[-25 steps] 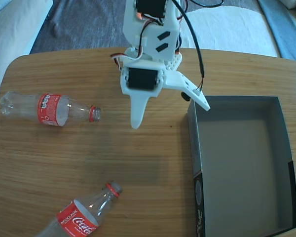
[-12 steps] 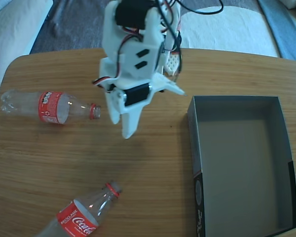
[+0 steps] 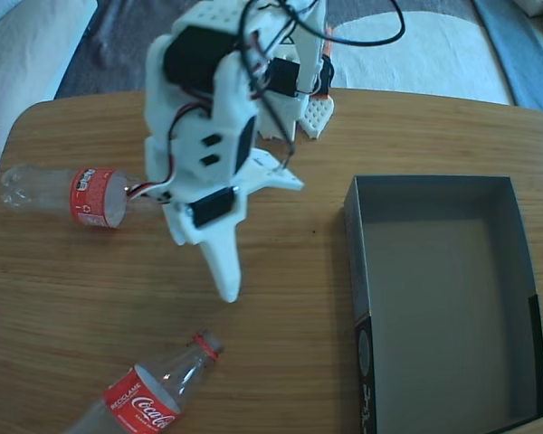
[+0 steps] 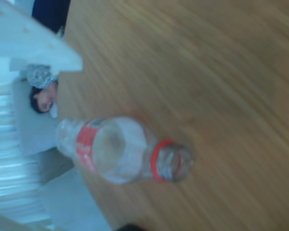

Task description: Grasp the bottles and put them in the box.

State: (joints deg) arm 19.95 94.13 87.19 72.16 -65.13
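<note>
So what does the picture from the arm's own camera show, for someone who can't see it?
A blurry, see-through bottle with a red label lies on its side on a wooden table, its open neck pointing right. A white piece of the arm pokes in at the top left.

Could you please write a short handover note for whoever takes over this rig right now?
Gripper: open and empty, fingers spread above the table in the fixed view, one long finger pointing toward the near bottle.
Far bottle: lying on its side at the table's left in the fixed view, its neck end hidden behind the arm; the wrist view shows one bottle lying on the table, blurred.
Near bottle: lying at the bottom edge of the fixed view, partly out of frame.
Box: open at the right, nothing in it.
Done: no bottle grasped or boxed.
Left: grasp each bottle and place both in the box.
</note>
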